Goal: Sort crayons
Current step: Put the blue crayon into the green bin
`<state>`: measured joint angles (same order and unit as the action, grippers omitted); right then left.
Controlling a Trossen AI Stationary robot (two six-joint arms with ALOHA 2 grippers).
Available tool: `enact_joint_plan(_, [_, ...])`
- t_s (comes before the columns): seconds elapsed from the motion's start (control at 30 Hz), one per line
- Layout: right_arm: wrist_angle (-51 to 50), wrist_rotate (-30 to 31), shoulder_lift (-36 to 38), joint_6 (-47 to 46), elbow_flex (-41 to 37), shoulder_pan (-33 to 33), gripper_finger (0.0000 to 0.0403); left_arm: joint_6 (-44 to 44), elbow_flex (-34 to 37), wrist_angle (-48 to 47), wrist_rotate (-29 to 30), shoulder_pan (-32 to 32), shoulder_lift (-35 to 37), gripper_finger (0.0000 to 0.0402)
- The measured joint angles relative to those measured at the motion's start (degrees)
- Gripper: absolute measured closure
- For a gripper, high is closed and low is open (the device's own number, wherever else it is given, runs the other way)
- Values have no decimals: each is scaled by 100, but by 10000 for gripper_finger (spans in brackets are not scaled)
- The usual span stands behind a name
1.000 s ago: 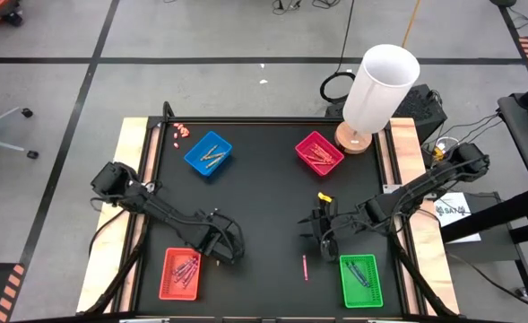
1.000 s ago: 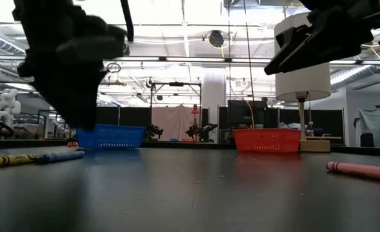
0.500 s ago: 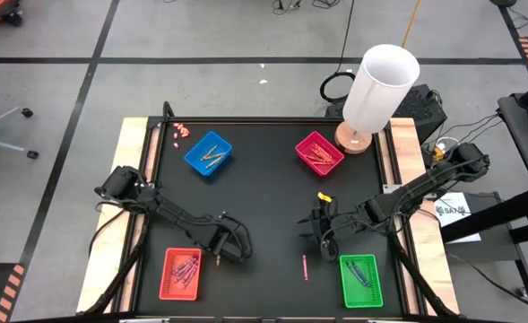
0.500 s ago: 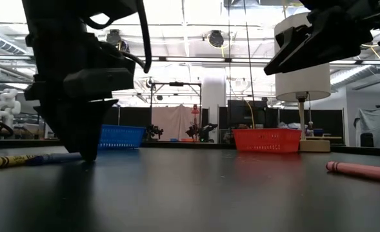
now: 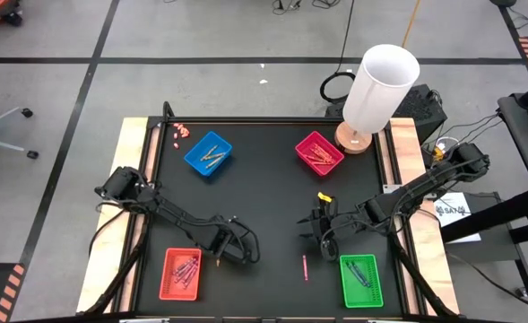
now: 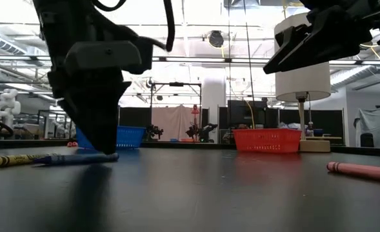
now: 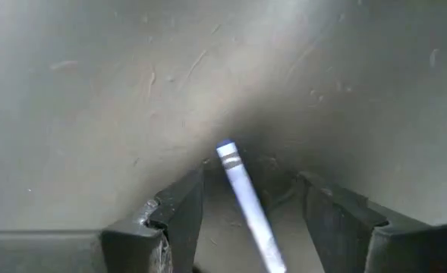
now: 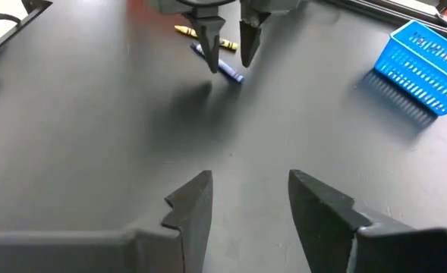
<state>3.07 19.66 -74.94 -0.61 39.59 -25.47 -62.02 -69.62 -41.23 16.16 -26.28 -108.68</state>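
A blue crayon (image 7: 246,199) lies flat on the black table, with a yellow crayon (image 8: 206,33) just beyond it. My left gripper (image 7: 247,220) points down over the blue crayon. It is open, one finger on each side of the crayon and not touching it. The right wrist view shows the same left gripper (image 8: 229,44) above the blue crayon (image 8: 225,70). My right gripper (image 8: 246,199) hangs open above the table's right half, holding nothing. A pink crayon (image 5: 305,266) lies loose near it.
Four trays holding crayons stand on the table: blue (image 5: 208,153), magenta (image 5: 319,152), red (image 5: 181,274) and green (image 5: 360,280). A white lamp (image 5: 380,90) stands at the far right corner. Tiny pink bits (image 5: 181,131) lie at the far left.
My left gripper has moved toward the table's right edge and sunk, rolling at the wrist, so that its open fingers now stand on either side of the blue crayon.
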Motion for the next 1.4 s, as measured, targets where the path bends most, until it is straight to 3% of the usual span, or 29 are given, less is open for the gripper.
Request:
enact_joint_plan(0.27, [-2,0,0,3,0,0,245,-16,-160,-560,-53,-174,0,188])
enact_joint_plan(0.83, [-4,0,0,25,2,0,245,-321,-108,-70,-38,-538,4,191])
enact_joint_plan(1.4, [7,0,0,23,2,1,245,-244,-96,105,-244,-535,-151,317])
